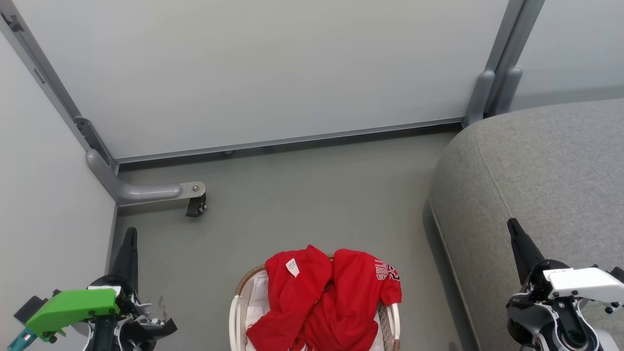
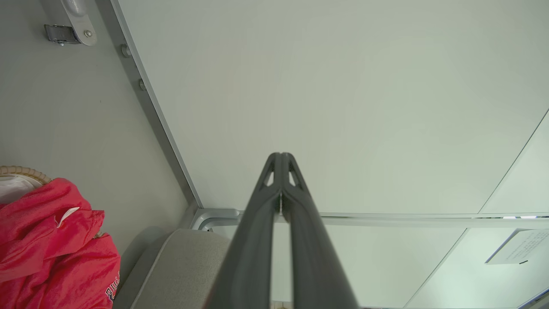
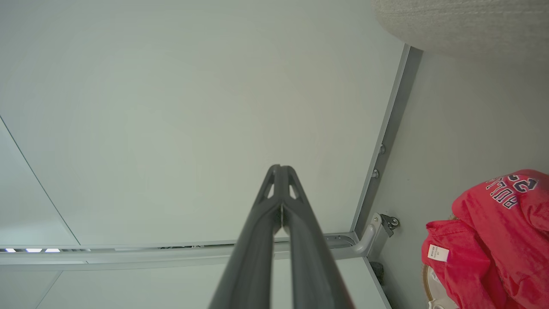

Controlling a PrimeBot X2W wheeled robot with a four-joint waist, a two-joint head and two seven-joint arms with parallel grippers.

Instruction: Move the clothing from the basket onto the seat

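Grey floor, pale partition walls. At the floor's near edge, the basket heaped with the clothing. Either side, left gripper and right gripper, jaws pressed together, empty. Farther right, the seat. First pick not begun; next, probably opening and descending onto clothing.

The left hand rises from the bottom centre, its fingers pressed together. At lower left, red clothing spills over the basket rim, with the grey seat just right of it.
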